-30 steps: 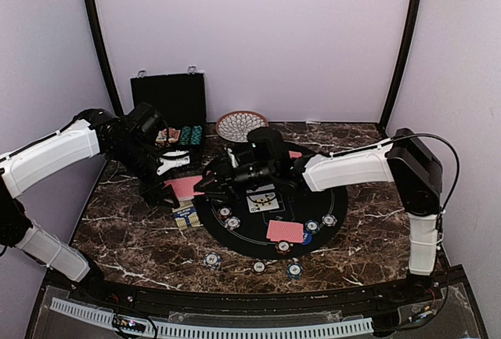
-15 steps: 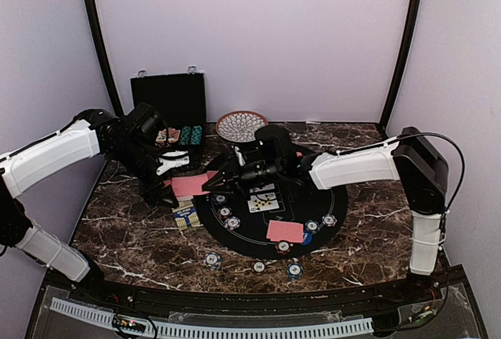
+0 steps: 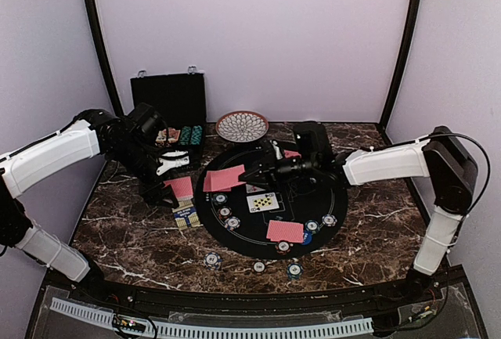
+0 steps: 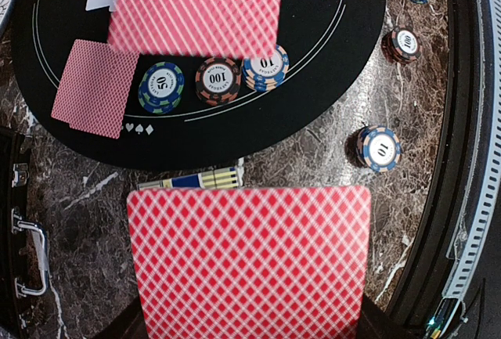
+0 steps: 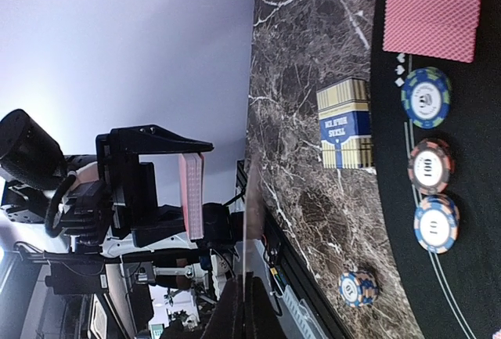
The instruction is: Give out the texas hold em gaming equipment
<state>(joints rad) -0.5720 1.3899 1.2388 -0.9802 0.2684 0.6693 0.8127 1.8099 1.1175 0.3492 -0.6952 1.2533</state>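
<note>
My left gripper is shut on a deck of red-backed playing cards above the table's left side; the deck hides its fingers. Just right of it, my right gripper is shut on a single red-backed card, held flat over the left part of the black round mat. That card appears edge-on in the right wrist view. On the mat lie two face-up cards, face-down cards and poker chips. More chips sit on the marble near the front.
A blue and yellow card box lies under the left gripper. The open black case with stacked chips stands at the back left, and the patterned dish sits behind the mat. A raised black rail runs along the near edge.
My right gripper closed on the top card of the deck and carried it off to the right, over the mat. The left arm and its deck stayed put.
</note>
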